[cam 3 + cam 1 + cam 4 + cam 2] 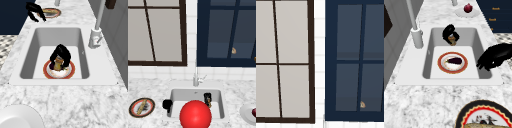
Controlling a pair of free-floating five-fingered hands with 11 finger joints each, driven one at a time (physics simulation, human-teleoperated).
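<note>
Fingers of my right hand [60,55] curl round a small brown object [58,65] above the plate [452,62] in the sink [433,40]; my left hand [167,103] hovers relaxed at the rim

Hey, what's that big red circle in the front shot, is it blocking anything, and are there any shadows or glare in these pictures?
Front view: a round red ball hides the sink's near half. Left side view: the red-rimmed plate there shows plainly, evenly lit, no glare. Right side view: a black hand covers part of that plate, casting no clear shadow.
</note>
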